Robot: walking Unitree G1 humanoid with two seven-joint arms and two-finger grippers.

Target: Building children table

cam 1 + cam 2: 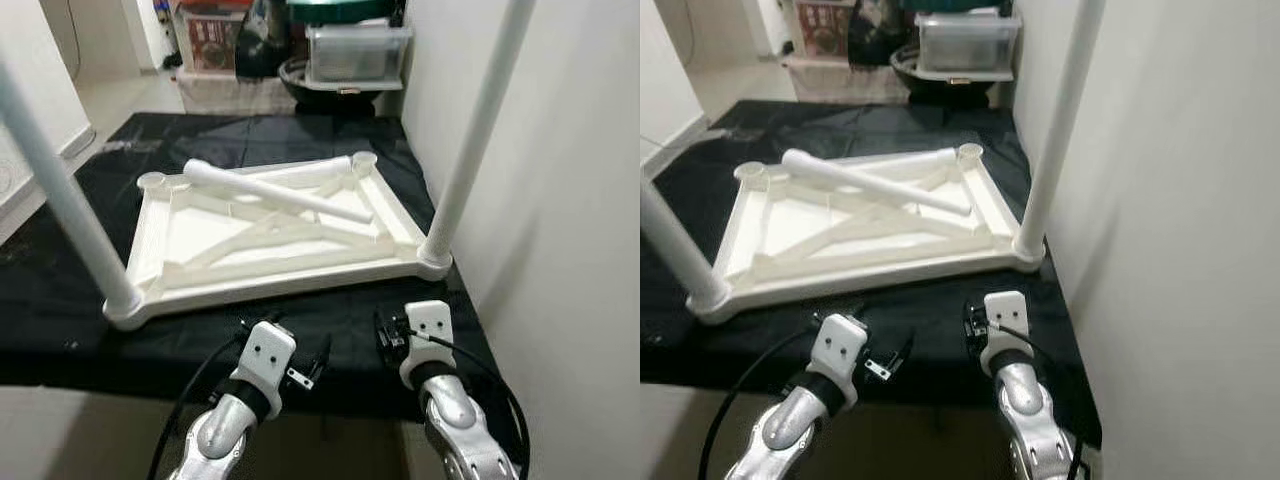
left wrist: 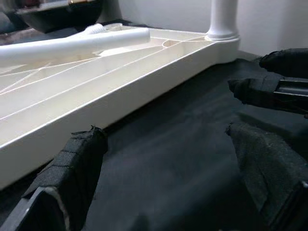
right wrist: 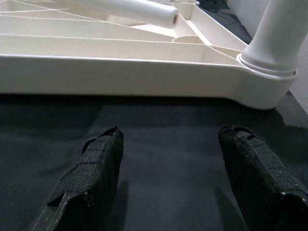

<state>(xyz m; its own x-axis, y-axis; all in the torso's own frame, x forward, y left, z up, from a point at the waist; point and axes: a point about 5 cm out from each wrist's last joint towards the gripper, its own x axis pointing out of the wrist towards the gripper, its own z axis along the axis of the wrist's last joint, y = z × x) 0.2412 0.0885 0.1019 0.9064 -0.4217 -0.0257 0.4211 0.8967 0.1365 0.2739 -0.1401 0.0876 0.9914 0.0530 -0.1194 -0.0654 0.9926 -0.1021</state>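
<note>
I have both claws low over the black cloth (image 1: 60, 290), just in front of the near edge of the upturned white tabletop (image 1: 200, 240). My left claw (image 2: 163, 154) has its fingers (image 2: 77, 163) spread wide apart and grips nothing; through its wrist camera the black fingers of the other claw hover close by above the cloth. My right claw (image 3: 168, 168) is also spread wide and empty, its fingers (image 3: 96, 168) hovering just above the cloth, pointed at the tabletop's rim near the corner where a leg stands. The tabletop lies underside up on the cloth, its ribs showing. Two white legs are planted upright in the near corners: one at the near left (image 1: 60, 190), one at the near right (image 1: 480, 120), close beside the white wall (image 1: 570, 200). A third, loose leg (image 1: 275, 190) lies slantwise across the ribs toward the far side. The two far corner sockets (image 1: 362, 160) are open. Behind the cloth stand clear storage boxes (image 1: 355, 50) and a dark bowl (image 1: 300, 80) on the floor.
</note>
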